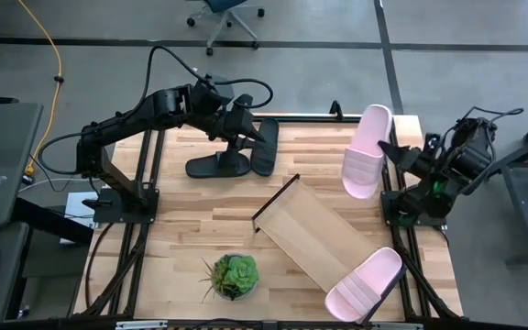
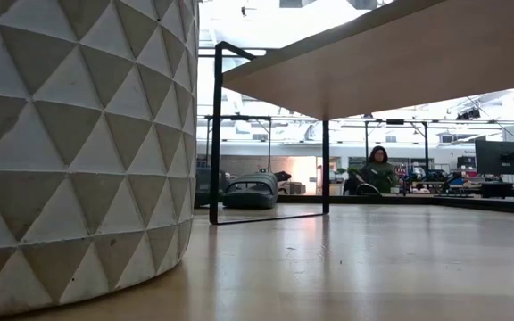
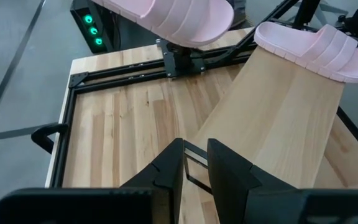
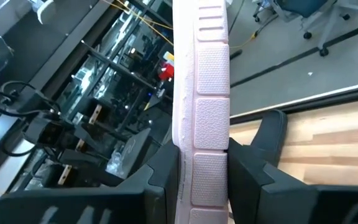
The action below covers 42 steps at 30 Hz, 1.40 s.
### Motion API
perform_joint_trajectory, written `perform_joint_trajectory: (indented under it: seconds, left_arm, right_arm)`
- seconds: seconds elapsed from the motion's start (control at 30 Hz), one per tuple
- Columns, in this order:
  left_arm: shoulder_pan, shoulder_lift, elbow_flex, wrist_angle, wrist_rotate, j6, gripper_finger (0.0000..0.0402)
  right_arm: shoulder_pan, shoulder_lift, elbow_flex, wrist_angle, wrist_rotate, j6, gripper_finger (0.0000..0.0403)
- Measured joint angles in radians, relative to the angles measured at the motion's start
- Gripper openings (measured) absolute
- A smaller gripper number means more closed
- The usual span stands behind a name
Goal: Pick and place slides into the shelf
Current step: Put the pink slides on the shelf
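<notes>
- Shelf [image 1: 314, 236] on the plank tabletop [image 1: 191, 220], long axis running 10 to 4 o'clock in the high view, its black-framed end [image 1: 275, 199] toward table centre; it sits raised on thin legs, as the low view shows.
- On the shelf: one pink slide [image 1: 365, 283] at its 4 o'clock end, long axis about 2 to 8 o'clock, hanging over the table's corner; rest of the board is bare.
- Slides counted: four, two pink and two black.
- Second pink slide [image 1: 368, 151] is clamped edge-on in the right gripper [image 1: 400, 156], at about 2 o'clock from table centre; long axis close to 12–6, tilted slightly; the right wrist view shows its textured sole between the dark fingers [image 4: 257, 171], jaws pressed against both faces.
- Black slide [image 1: 218, 166] lies on the tabletop at about 11 o'clock from centre, long axis 3–9.
- Other black slide [image 1: 266, 146] just beside it to the right, long axis about 12–6, touching or nearly touching the first; can't tell which.
- Left gripper [image 1: 241, 137] over the two black slides, fingers [image 3: 166, 171] nearly together with a thin gap, nothing between them in the left wrist view.
- Plant pot [image 1: 235, 277]: one, at 7 o'clock on the tabletop, holding a green succulent; its patterned white wall fills the left of the low view.
</notes>
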Motion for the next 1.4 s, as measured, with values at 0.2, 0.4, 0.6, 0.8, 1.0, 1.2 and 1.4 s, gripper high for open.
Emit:
perform_joint_trajectory:
  seconds: [0.2, 0.4, 0.6, 0.8, 1.0, 1.2, 1.4]
  left_arm:
    - [0.0, 0.0, 0.0, 0.0, -0.002, 0.005, 0.006]
    - [0.0, 0.0, 0.0, 0.0, -0.002, 0.007, 0.006]
    - [0.0, 0.0, 0.0, -0.001, -0.018, 0.007, 0.006]
    - [0.0, 0.0, 0.0, -0.002, -0.023, 0.007, 0.006]
    - [0.0, 0.0, 0.0, -0.011, -0.042, 0.007, 0.006]
    - [0.0, 0.0, 0.0, -0.016, -0.045, 0.007, 0.006]
    - [0.0, 0.0, 0.0, -0.016, -0.048, 0.007, 0.006]
  right_arm:
    - [-0.017, -0.038, 0.0, 0.0, 0.063, -0.03, 0.0082]
    - [-0.091, -0.087, 0.0, 0.0, 0.075, -0.093, 0.0082]
    - [-0.183, -0.14, 0.0, -0.001, 0.078, -0.165, 0.0082]
    - [-0.272, -0.196, 0.0, 0.0, 0.111, -0.228, 0.0082]
    - [-0.366, -0.237, 0.0, 0.0, 0.111, -0.281, 0.0082]
    - [-0.433, -0.282, 0.003, 0.0, 0.083, -0.339, 0.0082]
    - [-0.448, -0.314, 0.036, 0.0, -0.038, -0.437, 0.0082]
